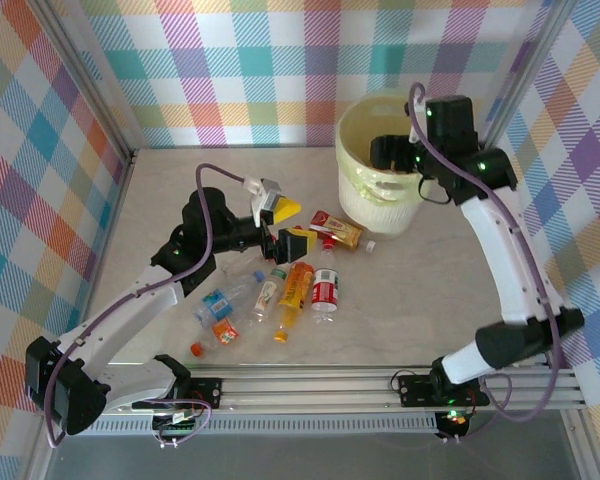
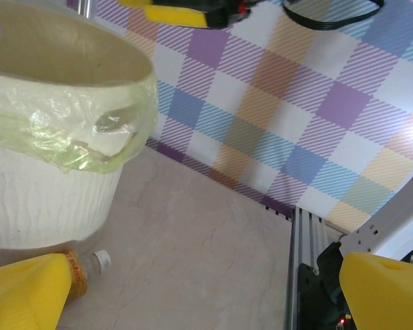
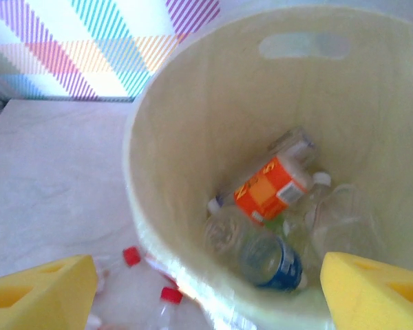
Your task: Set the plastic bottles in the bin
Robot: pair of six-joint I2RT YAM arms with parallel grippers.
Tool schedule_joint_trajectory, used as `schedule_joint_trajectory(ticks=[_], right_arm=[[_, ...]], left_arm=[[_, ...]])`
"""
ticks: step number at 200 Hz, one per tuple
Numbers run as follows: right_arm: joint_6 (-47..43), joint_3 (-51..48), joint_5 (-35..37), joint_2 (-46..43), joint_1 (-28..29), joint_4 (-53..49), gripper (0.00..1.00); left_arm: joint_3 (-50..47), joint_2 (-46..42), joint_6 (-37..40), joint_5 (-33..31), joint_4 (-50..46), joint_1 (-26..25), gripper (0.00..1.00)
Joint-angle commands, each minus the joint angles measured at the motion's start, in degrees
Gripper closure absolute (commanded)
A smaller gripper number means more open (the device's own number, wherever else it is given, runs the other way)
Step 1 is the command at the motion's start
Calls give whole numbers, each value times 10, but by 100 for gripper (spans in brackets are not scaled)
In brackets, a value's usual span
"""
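Observation:
The bin [image 1: 378, 206], a pale-yellow bucket with a thin liner, stands at the back right. My right gripper [image 1: 392, 150] hangs over its mouth, open, with nothing between its yellow fingers [image 3: 376, 291]. Inside the bin [image 3: 193, 117] lie several plastic bottles, among them an orange-labelled one [image 3: 271, 187] and a blue-labelled one [image 3: 270, 261]. More plastic bottles [image 1: 296, 286] lie in a cluster at the table's middle. My left gripper [image 1: 295, 224] is open beside a red-and-orange-labelled bottle [image 1: 336, 232] left of the bin. In the left wrist view that bottle's white-capped neck [image 2: 91, 264] shows by the left finger [image 2: 25, 294].
Checked walls close the table at the back and both sides. An aluminium rail [image 1: 320, 385] runs along the near edge. Two red-capped bottles [image 3: 162, 297] lie on the table just outside the bin's wall. Bare tabletop [image 1: 440, 290] lies right of the cluster.

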Motion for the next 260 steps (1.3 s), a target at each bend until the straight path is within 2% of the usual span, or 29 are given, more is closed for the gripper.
schedule_joint_trajectory(ticks=[1,33,63,116,142,161,194,210,232,260], right_arm=[[41,-70,-20,-52,16,-3,16],[83,-206,-72,-139,38,16,15],[119,-332,-87,-206,63,48,14],[162,-470,-113,-256,92,101,10],[189,-501,-110,-244,114,122,10],[220,-511,-84,-225,134,133,10],[273,-532,-57,-186,173,162,12],[289,-532,-44,-162,190,166,13],[315,-532,-46,-126,208,184,14],[355,-529,-49,-78,225,216,14]], left_arm=[[24,4,38,8,-29,-6,0],[37,10,51,7,-53,-7,0],[81,12,54,-11,-106,-12,0],[173,-15,47,-86,-363,-13,0],[122,-83,-4,-120,-384,-13,0],[76,-140,-57,-200,-393,-13,0],[14,-218,-62,-257,-406,-13,0],[-3,-228,-45,-244,-421,-13,0],[-27,-228,-10,-192,-437,-13,0],[-88,-253,0,-153,-384,-13,0]])
